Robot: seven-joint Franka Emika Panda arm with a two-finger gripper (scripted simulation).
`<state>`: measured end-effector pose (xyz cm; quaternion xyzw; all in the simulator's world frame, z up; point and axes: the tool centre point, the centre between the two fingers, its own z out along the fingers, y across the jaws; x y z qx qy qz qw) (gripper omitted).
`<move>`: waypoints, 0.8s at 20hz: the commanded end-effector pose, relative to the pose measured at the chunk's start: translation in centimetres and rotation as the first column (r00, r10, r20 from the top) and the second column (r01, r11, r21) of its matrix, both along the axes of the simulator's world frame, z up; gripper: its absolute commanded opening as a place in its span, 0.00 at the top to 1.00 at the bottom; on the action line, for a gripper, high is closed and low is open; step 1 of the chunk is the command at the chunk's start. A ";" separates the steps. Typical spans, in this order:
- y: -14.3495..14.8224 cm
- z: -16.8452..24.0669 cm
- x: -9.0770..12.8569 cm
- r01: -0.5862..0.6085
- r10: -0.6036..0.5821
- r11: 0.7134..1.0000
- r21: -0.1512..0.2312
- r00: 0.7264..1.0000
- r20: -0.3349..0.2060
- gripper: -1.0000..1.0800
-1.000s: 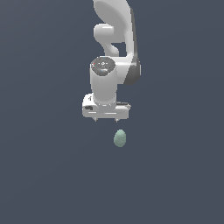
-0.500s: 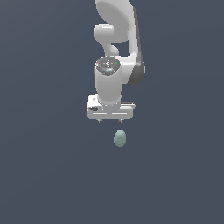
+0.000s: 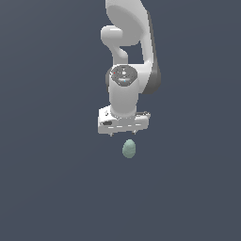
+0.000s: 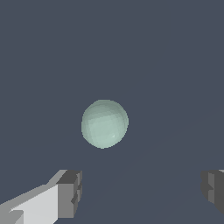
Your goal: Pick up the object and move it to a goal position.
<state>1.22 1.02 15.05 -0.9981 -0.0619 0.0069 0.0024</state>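
The object [image 3: 129, 148] is a small pale mint-green egg standing on the dark grey floor, just in front of and below the white gripper [image 3: 123, 133] in the exterior view. In the wrist view the egg [image 4: 105, 124] shows from above as a round pale-green shape, beyond the line between the two fingers. One grey-tipped finger [image 4: 69, 193] and the other fingertip [image 4: 213, 187] stand wide apart with nothing between them. The gripper is open and empty, above the egg and apart from it.
The plain dark grey floor [image 3: 47, 188] fills both views. The white arm [image 3: 129, 42] rises above the gripper. No goal marker shows in either view.
The arm has swung toward the exterior view's right and the gripper has come nearer above the egg. The egg has not moved.
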 end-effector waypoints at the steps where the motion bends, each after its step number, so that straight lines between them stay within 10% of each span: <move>1: 1.0 -0.2 0.8 -0.061 0.061 0.998 -0.001 0.998 0.004 0.04; 16: 3.2 -0.8 2.6 -0.204 0.204 0.979 -0.004 0.979 0.013 0.04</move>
